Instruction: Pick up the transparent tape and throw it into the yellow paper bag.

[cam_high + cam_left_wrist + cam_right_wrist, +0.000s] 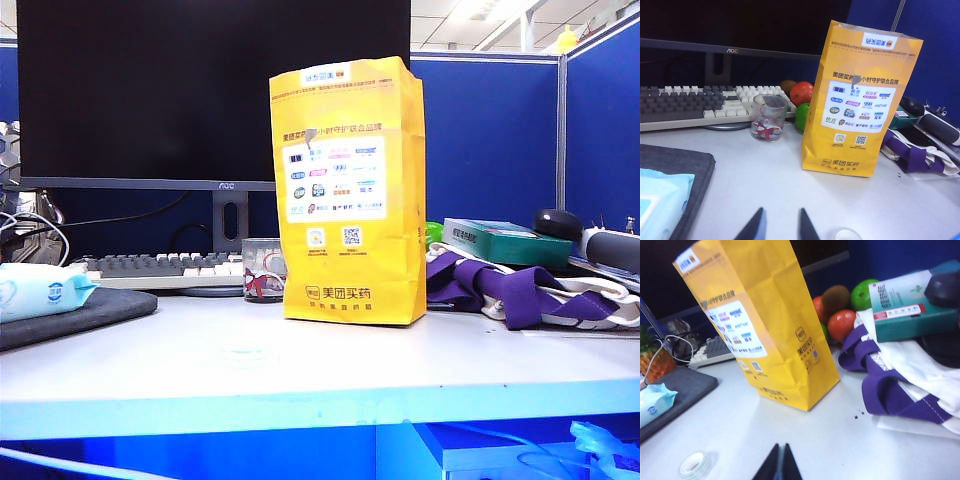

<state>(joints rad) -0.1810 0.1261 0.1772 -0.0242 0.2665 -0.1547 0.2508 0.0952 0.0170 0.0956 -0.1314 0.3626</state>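
Observation:
The yellow paper bag (348,190) stands upright at mid-table, its white logo panel facing front; it also shows in both wrist views (860,97) (765,325). The transparent tape (694,465), a small pale ring, lies flat on the white table in front of the bag, faint in the exterior view (245,355) and cut by the frame edge in the left wrist view (846,234). My left gripper (781,212) hovers beside the tape, its fingers apart with bare table between them. My right gripper (781,446) is shut and empty, a short way from the tape. Neither gripper shows in the exterior view.
A glass cup with red marks (263,270) stands left of the bag, before a keyboard (165,268) and monitor (210,90). Fruit (801,92) sits behind the bag. A purple-white cloth (520,290) and teal box (505,240) lie right; a dark pad (80,315) with a wipes pack (40,290) lies left.

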